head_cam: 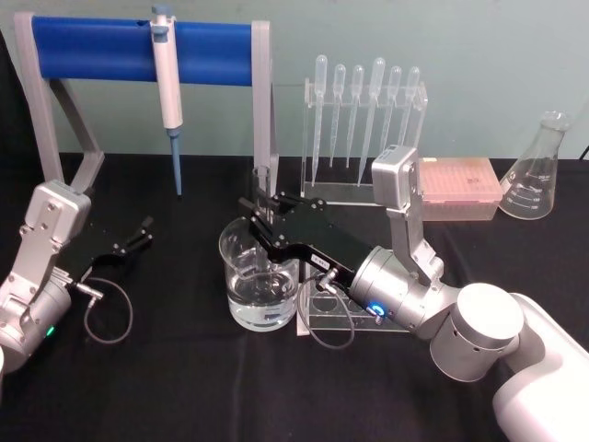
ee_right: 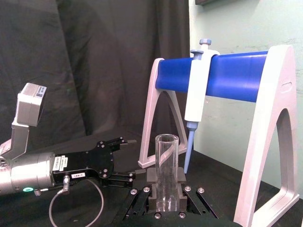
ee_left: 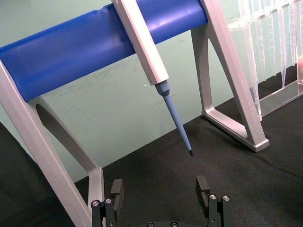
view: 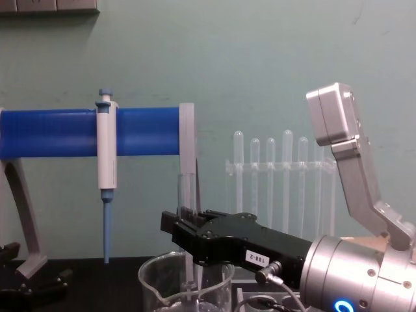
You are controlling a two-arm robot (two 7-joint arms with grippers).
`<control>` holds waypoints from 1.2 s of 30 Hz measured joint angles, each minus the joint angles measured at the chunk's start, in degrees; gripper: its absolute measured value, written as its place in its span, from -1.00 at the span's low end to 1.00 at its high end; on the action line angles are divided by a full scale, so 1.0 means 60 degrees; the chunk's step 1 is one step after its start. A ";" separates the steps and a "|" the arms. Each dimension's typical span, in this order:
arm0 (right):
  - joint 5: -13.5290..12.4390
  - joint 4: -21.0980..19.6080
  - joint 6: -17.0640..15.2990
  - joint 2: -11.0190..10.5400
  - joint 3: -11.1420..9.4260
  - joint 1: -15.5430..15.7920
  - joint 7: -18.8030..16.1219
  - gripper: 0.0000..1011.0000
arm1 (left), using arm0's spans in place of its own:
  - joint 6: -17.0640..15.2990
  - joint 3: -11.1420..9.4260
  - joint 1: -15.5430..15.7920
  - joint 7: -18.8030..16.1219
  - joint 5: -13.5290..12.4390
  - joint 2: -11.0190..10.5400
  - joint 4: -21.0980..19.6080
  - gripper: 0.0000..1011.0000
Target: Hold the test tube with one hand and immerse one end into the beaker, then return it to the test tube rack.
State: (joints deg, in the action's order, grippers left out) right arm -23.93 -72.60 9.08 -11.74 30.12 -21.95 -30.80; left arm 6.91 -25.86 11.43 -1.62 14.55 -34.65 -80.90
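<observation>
Reaching in from the right, the right gripper (head_cam: 264,216) is clenching the test tube (head_cam: 262,189) upright by its upper part, and the tube's lower end is hanging inside the beaker (head_cam: 237,262) of clear liquid on the black table (head_cam: 184,387). Well to the left, the left gripper (head_cam: 138,233) is idling with fingers spread, near the blue stand (head_cam: 92,46).

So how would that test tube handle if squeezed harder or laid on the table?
The test tube looks like thin clear glass, so probably brittle and slippery in the jaws of the right gripper. Being round and straight-sided, it would likely roll if laid flat.
</observation>
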 joint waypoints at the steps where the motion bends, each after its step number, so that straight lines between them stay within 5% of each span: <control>1: 0.0000 0.0000 0.0000 0.0000 0.0000 0.0000 0.0000 -0.55 | 0.0000 0.0000 0.0001 0.0000 0.0000 0.0000 0.0000 0.98; 36: -0.0001 0.0000 0.0000 0.0000 0.0000 0.0000 0.0000 -0.55 | 0.0000 0.0000 0.0000 0.0000 0.0000 0.0000 0.0000 0.98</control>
State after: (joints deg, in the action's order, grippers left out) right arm -23.93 -72.60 9.08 -11.74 30.12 -21.95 -30.80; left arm 6.91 -25.86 11.43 -1.62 14.55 -34.65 -80.90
